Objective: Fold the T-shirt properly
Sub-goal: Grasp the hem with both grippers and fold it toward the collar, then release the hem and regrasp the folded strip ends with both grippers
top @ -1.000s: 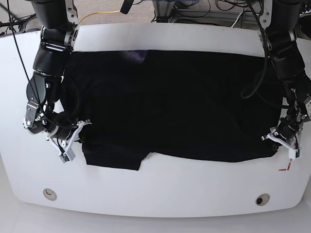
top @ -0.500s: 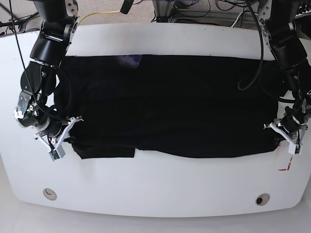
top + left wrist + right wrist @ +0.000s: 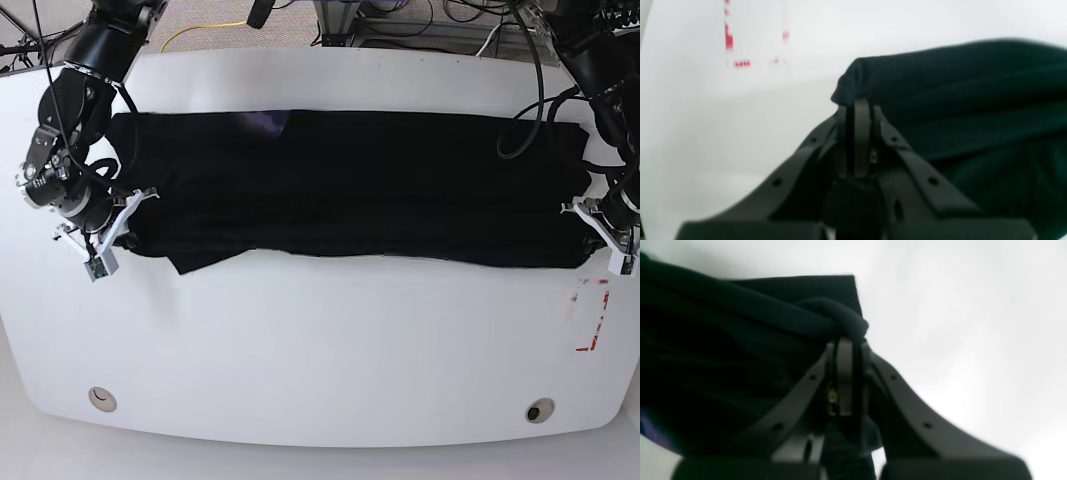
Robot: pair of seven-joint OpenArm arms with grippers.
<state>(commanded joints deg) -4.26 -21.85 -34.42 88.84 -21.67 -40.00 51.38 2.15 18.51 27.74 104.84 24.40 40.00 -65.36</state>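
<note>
The black T-shirt [image 3: 350, 185] lies stretched wide across the white table [image 3: 320, 340], with a purplish patch near its top edge. My right gripper [image 3: 128, 225] is at the shirt's left end in the base view, shut on a bunched fold of the T-shirt [image 3: 826, 320]. The left gripper [image 3: 588, 228] is at the shirt's other end, shut on a corner of the T-shirt [image 3: 940, 90]. Up close in the wrist views, the right gripper [image 3: 846, 340] and left gripper [image 3: 858, 101] each pinch black cloth between closed fingers.
Red tape marks [image 3: 592, 315] sit on the table at the right below the shirt. Two round holes [image 3: 102, 399] [image 3: 540, 411] lie near the front edge. Cables and a yellow cord [image 3: 205, 30] run behind the table's back edge.
Both grippers have moved toward the back of the table and farther apart, carrying the front edge of the shirt back over itself. The shirt now forms a narrower, longer band.
</note>
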